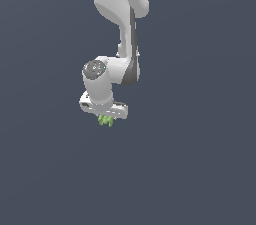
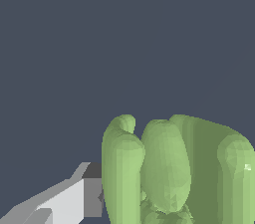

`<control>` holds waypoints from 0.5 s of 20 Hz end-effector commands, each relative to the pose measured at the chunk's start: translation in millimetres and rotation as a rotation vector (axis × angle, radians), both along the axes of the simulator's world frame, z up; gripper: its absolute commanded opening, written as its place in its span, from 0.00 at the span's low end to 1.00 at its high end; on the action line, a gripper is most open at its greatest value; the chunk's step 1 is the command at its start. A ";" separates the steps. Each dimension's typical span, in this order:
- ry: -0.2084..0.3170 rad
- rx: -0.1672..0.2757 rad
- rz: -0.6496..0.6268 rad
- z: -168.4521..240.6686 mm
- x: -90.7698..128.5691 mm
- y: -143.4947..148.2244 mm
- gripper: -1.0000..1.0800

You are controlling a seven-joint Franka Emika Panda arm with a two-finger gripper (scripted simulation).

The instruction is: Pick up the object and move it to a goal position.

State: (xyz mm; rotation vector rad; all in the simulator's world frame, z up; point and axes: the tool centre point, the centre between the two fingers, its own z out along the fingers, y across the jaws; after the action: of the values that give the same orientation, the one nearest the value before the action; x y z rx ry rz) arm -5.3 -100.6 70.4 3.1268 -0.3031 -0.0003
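While the pincer (image 1: pixel 106 118) grips the object (image 1: pixel 106 120) (light-green) | surroundings — plain dark backdrop

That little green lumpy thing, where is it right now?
In the exterior view the green object sits just left of centre, tucked directly under the arm's gripper. In the wrist view it fills the foreground beside one grey finger.

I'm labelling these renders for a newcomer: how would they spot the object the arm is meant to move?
Follow the white arm down to the gripper at its lower end. Just under it sits the object, tiny, light green and lumpy with short prongs, the only coloured thing against the plain dark background.
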 end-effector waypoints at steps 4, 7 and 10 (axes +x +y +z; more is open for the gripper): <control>0.000 0.000 0.001 10.8 -20.4 -62.4 0.00; 0.000 0.000 0.001 15.4 -28.3 -89.4 0.00; 0.000 0.000 0.001 18.9 -34.1 -110.0 0.00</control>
State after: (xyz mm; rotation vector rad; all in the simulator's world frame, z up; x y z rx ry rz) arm -36.3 -200.7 87.5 3.1262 -0.3058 0.0001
